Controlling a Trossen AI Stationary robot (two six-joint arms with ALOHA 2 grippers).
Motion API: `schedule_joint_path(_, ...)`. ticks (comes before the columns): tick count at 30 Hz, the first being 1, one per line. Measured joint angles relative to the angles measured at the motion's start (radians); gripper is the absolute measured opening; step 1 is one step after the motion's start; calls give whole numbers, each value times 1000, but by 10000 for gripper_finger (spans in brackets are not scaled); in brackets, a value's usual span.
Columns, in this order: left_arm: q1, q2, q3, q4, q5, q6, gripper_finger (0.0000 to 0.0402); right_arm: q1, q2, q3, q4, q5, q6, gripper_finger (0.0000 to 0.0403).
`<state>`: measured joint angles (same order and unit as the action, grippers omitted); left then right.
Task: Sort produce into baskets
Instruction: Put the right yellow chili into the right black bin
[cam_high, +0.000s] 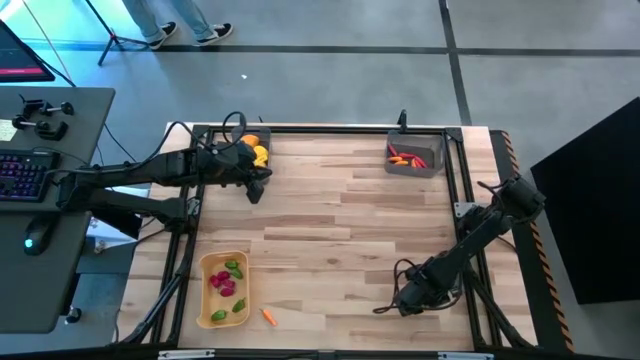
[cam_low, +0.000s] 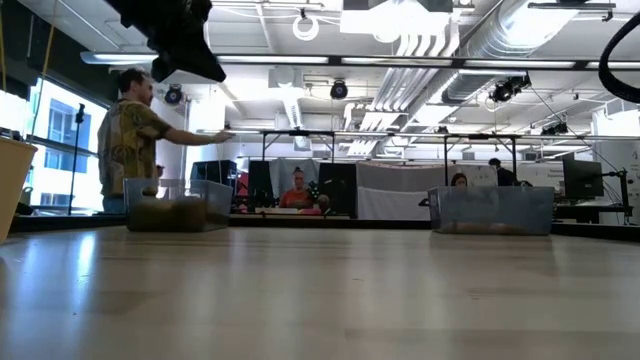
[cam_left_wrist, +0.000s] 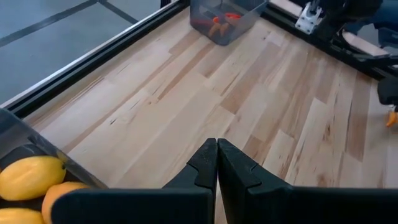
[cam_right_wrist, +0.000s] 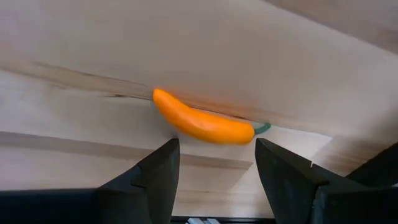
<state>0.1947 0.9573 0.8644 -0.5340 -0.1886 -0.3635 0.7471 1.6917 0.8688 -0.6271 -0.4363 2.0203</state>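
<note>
My right gripper (cam_right_wrist: 217, 149) is open near the table's front right (cam_high: 385, 306), pointing steeply down. An orange chilli-shaped piece (cam_right_wrist: 205, 124) lies on the wood just beyond its two fingertips, untouched. My left gripper (cam_left_wrist: 217, 163) is shut with nothing in it, above the table beside the far-left dark bin (cam_high: 252, 148), which holds yellow and orange fruits (cam_left_wrist: 31, 177). The far-right dark bin (cam_high: 415, 157) holds red and orange chilli shapes. A tan tray (cam_high: 207, 290) at the front left holds green and magenta pieces. Another small orange piece (cam_high: 268, 316) lies on the table right of the tray.
A black frame (cam_high: 330, 128) runs around the wooden table's edges. A wide stretch of bare wood lies between the bins and the tray. A desk with a keyboard (cam_high: 25, 172) stands left of the table. People show in the room behind (cam_low: 130, 140).
</note>
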Motion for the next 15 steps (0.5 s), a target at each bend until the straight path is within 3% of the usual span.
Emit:
schedule_joint_path(2, 0, 0, 0, 15, 0, 0, 0, 0, 0, 0, -1, 6, -53, 199)
schedule_joint_path(8, 0, 0, 0, 37, -2, 29, 0, -8, -15, 0, -40, -19, -411, 199)
schedule_joint_path(15, 0, 0, 0, 39, -3, 14, 0, -11, -27, 0, -64, -50, -644, 199)
